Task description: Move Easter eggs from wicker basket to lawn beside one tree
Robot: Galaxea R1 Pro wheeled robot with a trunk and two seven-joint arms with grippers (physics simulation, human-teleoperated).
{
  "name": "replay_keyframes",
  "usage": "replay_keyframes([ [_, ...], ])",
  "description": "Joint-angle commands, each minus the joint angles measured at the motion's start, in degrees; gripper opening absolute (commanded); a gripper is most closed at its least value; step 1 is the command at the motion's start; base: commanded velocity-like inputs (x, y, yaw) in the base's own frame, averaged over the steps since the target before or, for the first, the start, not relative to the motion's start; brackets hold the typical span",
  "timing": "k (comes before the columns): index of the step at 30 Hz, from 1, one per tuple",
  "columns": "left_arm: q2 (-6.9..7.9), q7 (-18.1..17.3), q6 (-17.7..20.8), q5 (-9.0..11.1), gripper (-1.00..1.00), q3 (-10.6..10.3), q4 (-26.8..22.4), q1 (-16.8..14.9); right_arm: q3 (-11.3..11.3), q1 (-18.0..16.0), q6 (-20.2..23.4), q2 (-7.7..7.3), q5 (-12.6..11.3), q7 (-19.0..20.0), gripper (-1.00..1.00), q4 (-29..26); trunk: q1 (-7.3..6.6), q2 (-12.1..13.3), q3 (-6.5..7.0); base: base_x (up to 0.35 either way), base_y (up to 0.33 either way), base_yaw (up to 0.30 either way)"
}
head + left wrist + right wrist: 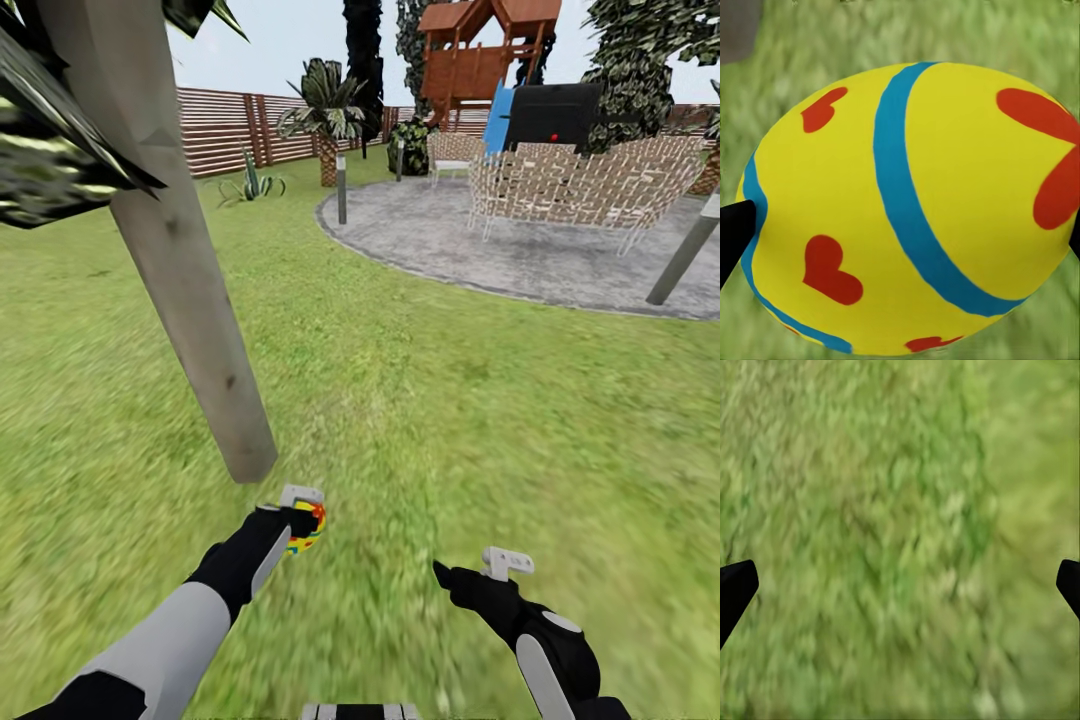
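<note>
A brown slat fence [230,125] backs a grey round patio [470,250], pale woven seats [580,185] and a wooden playset [480,50].

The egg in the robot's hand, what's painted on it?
Yellow Easter egg with blue bands and red hearts, clearest in the left wrist view.

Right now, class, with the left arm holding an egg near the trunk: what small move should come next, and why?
Probably lower the left gripper and release. Its fingers clasp the Easter egg above the lawn, close beside the tree base.
</note>
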Motion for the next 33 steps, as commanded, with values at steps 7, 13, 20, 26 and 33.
replay_keyframes([
  [7, 0.27, 0.6, -2.82, 0.45, -1.0, -0.4, -0.09, 0.2, 0.09, -0.03, -0.88, -0.1, -0.67, 0.73, 1.0, -0.23, 0.17, -0.12, -1.61, 0.0, 0.0, 0.0],
  [13, 0.31, 0.6, -3.21, 0.43, -1.0, -0.4, -0.31, 0.23, -0.02, 0.33, -6.52, -3.91, -0.75, 8.54, 1.0, -0.25, 0.32, -0.2, -2.93, 0.0, 0.0, 0.0],
  [20, 0.4, 0.76, -3.18, 0.36, -1.0, -0.48, -3.46, 0.3, -0.82, 2.08, -7.75, -4.72, -0.78, 11.2, 1.0, -0.25, 0.5, -0.29, -4.49, 0.0, 0.0, 0.0],
  [26, 0.4, 0.77, -3.18, 0.36, -1.0, -0.48, -3.91, 0.3, -0.85, 2.16, -7.45, -4.71, -0.78, 11.28, 1.0, -0.25, 0.65, -0.37, -5.81, 0.0, 0.0, 0.0],
  [33, 0.4, 0.83, -3.18, 0.39, -1.0, -0.48, -6.51, 0.38, -0.85, 2.16, -7.13, -4.71, -0.78, 11.2, 1.0, -0.25, 0.84, -0.47, -7.37, 0.0, 0.0, 0.0],
])
